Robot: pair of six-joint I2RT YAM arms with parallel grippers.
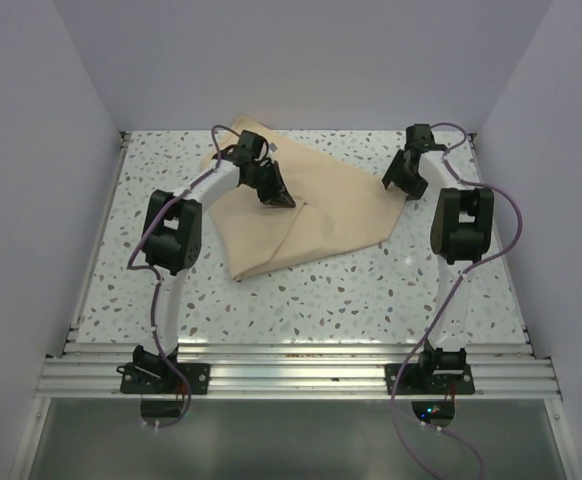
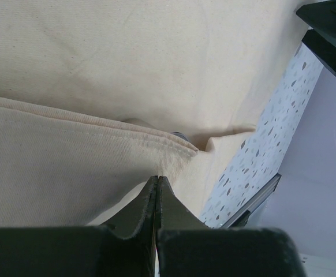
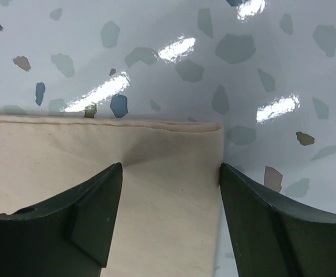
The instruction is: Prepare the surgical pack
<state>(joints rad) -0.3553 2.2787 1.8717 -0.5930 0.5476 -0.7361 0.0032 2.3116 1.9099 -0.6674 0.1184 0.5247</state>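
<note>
The left hand [image 2: 156, 183] is pressed fully shut just above a folded hem of the tan sheet [image 1: 331, 205], with nothing visible between its fingers. The right hand [image 3: 171, 170] gapes wide, straddling the sheet's right corner on the tabletop [image 1: 371, 290].

White arms [image 1: 171, 300], purple cables [image 1: 518, 213], black left hand [image 1: 279, 198] and right hand [image 1: 403, 185]

Bright, even light falls from overhead in the top view, leaving only faint shadows along the folded tan sheet [image 1: 301, 215]. Close up, white glare patches streak the glossy speckled tabletop [image 3: 179, 49]. The sheet's weave reads sharp, while the left wrist view's far corner seems slightly blurred.
</note>
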